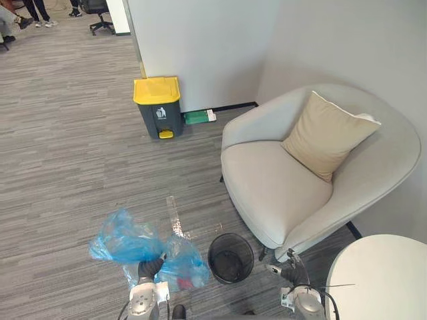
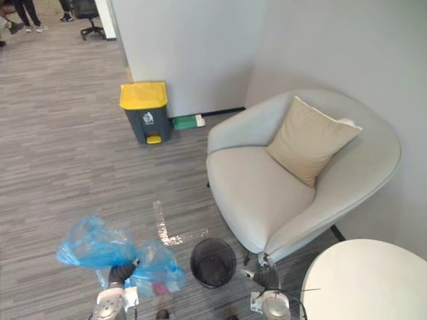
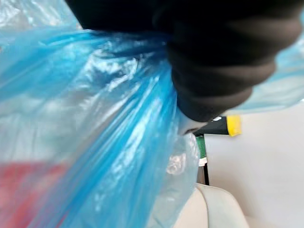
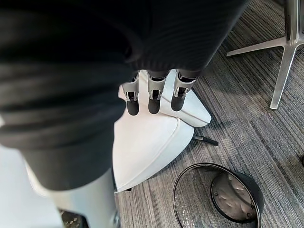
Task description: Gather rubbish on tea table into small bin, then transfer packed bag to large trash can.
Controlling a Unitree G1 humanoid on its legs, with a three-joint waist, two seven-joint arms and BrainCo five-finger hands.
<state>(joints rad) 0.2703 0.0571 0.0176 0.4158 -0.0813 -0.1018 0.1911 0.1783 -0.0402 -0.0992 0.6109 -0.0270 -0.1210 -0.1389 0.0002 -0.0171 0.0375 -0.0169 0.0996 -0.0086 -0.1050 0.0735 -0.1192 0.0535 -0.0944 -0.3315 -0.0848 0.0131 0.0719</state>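
A blue plastic bag with something red inside hangs just above the carpet, its neck bunched in my left hand. Seen from the left wrist, the bag streams out from under the hand's dark cover. The small black mesh bin stands empty on the floor just right of the bag. The large trash can, dark grey with a yellow lid, stands shut against the far wall. My right hand hangs near the armchair's front edge, its fingers relaxed and holding nothing, just right of the small bin.
A light grey armchair with a beige cushion fills the right side. The round white tea table is at the lower right. A green box lies by the wall beside the trash can. People's legs and an office chair are far back left.
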